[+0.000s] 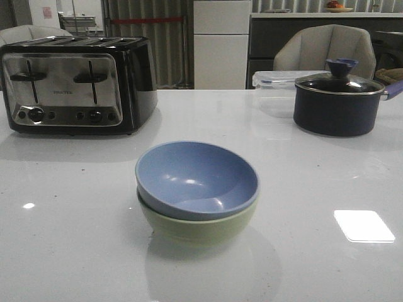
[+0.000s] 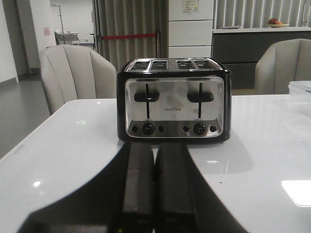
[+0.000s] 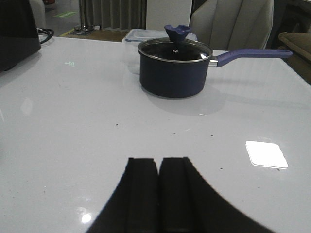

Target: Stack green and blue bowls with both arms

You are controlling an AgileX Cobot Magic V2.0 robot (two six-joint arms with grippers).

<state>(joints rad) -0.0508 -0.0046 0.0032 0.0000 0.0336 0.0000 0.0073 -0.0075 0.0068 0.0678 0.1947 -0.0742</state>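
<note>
Spreading across everything in sight is the white glossy table [image 1: 69,239], with a bright patch of reflected light near its right side. On its far left stands the toaster [image 1: 75,85], black with a shiny metal face, two levers and a row of knobs; the left wrist view looks straight at it [image 2: 173,102]. Far right sits the dark pot [image 1: 337,104] with a glass lid, a blue knob on top and a blue handle pointing off to the right, also seen from the right wrist [image 3: 175,68]. Just behind the pot is a clear plastic box [image 1: 274,78] with a lid. Pale chairs stand beyond the far edge of the table.

Near the middle of the table, toward the front and well apart from toaster and pot, the blue bowl [image 1: 196,179] sits nested inside the green bowl [image 1: 198,223]. The blue one is tilted a little, its rim higher on the left, and the green rim shows beneath it all along the front. Neither arm is near the bowls in the front view.

The left gripper [image 2: 154,189] has its two black fingers pressed together, with nothing between them, aimed toward the toaster. The right gripper [image 3: 159,194] is likewise closed tight on nothing, pointing toward the pot.
</note>
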